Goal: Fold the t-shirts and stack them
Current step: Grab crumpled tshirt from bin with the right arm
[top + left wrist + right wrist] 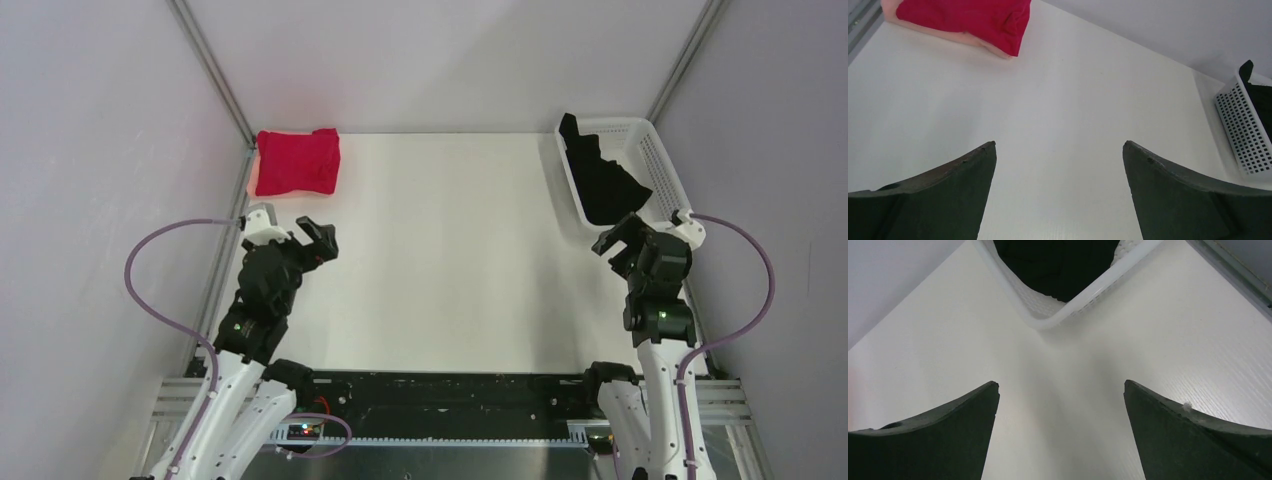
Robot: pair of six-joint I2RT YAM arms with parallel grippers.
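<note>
Hovering released like the left gripper [322, 240], the right gripper [614, 238] may drag the mesh basket [664, 168] at two o'clock when pulling its black t-shirt [605, 185].

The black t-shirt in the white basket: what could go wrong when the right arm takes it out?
1. The black t-shirt lies bunched and hangs over the rim of the basket; pulling it may drag or tip the basket.
2. The open right end effector may pinch several layers, so the shirt could come out tangled.
3. The red t-shirt sits at the far left corner of the table; stacking there may push it off.
</note>
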